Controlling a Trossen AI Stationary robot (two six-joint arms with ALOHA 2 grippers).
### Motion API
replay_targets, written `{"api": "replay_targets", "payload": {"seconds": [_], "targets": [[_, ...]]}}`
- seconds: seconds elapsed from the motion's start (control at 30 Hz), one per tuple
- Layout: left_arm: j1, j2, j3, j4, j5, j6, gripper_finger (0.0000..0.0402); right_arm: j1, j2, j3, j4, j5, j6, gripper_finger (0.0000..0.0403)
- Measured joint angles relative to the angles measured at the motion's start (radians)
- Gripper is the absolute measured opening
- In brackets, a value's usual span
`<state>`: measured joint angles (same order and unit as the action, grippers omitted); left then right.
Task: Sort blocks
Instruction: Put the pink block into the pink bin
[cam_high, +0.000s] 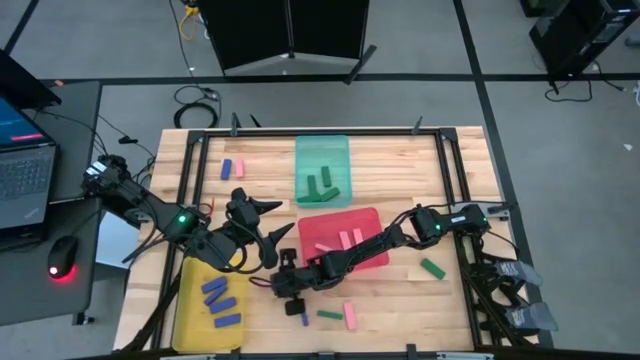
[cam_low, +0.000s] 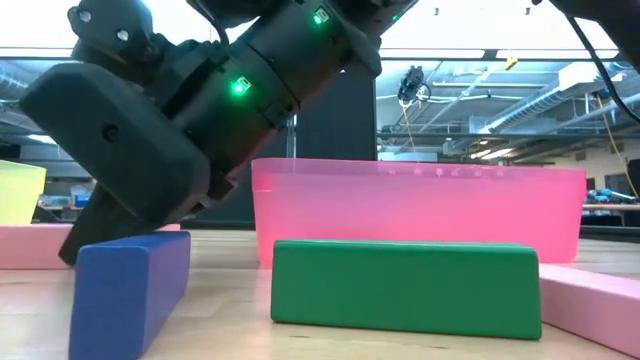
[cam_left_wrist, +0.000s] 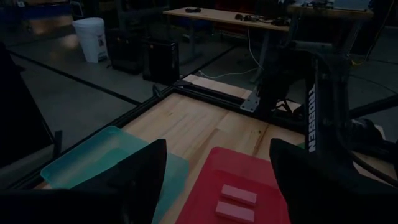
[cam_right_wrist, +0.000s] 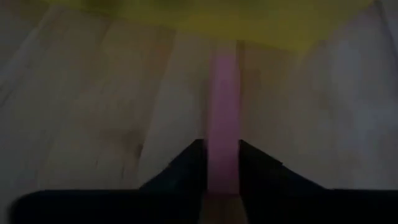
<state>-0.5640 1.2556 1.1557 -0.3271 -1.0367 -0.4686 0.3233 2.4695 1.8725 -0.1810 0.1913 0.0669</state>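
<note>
My right gripper (cam_right_wrist: 222, 146) reaches across from the right to the near middle of the table (cam_high: 280, 283). It is shut on a pink block (cam_right_wrist: 224, 93) lying beside the yellow tray (cam_high: 195, 320). Just nearer lie a blue block (cam_low: 130, 290), a green block (cam_low: 405, 285) and another pink block (cam_low: 600, 290), flat on the wood. My left gripper (cam_high: 268, 222) hangs open above the table between the yellow tray and the red tray (cam_high: 372, 250), with nothing between its fingers (cam_left_wrist: 149, 168). My right gripper pinches the pink block between its two fingers (cam_right_wrist: 186, 162), on the two long sides near the end closest to the wrist (cam_right_wrist: 222, 158). The fingers slant down from the table's right and run along the block. The block lies flat on the table (cam_low: 30, 247), pointing toward the yellow tray.
The yellow tray holds several blue blocks (cam_high: 222, 298), the red tray pink ones (cam_high: 350, 238), the teal tray (cam_high: 322, 150) at the far middle green ones. A blue (cam_high: 227, 168) and a pink block (cam_high: 239, 168) lie far left, a green one (cam_high: 432, 268) at the right.
</note>
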Motion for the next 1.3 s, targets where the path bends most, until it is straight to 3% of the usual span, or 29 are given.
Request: {"api": "replay_targets", "payload": {"seconds": [0.07,0.3,0.63,0.77,0.93,1.17,1.3], "targets": [[0.0,0.0,0.0,0.0,0.0,0.0,0.0292,0.002,0.0,0.0,0.024,0.013,-0.02,0.007],[0.0,0.0,0.0,0.001,0.0,0.0,0.0292,0.011,-0.045,0.0,0.037,0.063,-0.087,0.007],[0.0,0.0,0.0,0.049,-0.014,0.042,0.0292,0.044,-0.279,-0.027,-0.243,0.312,-0.123,0.007],[0.0,0.0,0.0,0.088,-0.017,0.078,0.0292,0.047,-0.394,-0.196,-0.244,0.34,-0.081,0.007],[0.0,-0.001,0.0,0.097,-0.016,0.097,0.0292,0.032,-0.575,-0.53,-0.149,0.366,0.056,0.007],[0.017,0.023,0.0,0.086,0.089,0.097,0.0292,0.034,-0.854,-0.85,-0.117,0.447,0.282,0.007],[0.032,0.063,0.0,0.089,0.146,0.093,0.0292,0.033,-0.951,-0.958,-0.121,0.45,0.388,0.0135]]}}
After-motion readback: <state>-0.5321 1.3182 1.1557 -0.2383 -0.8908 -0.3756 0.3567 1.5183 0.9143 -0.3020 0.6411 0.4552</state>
